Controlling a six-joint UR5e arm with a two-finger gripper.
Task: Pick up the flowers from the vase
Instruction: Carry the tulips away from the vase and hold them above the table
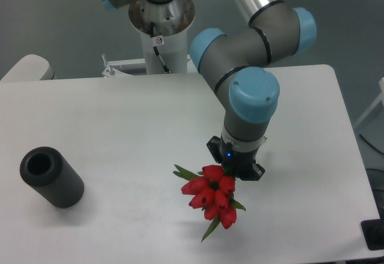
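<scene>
Flowers [213, 197] near centre-right of white bench [108, 126], red buds bunched, thin green leaves sticking out left and near side. Bunch hangs from hand [235, 167], stems hidden under it. Hand pressed together, pinching flowers at stem end; blue light lit on its body. Vase [51, 177] well apart at left, upright, mouth facing up. Arm base [161, 24] at far edge.

Grey tubular arm [252, 33] with light-blue joint caps, black tool [235, 167].
</scene>
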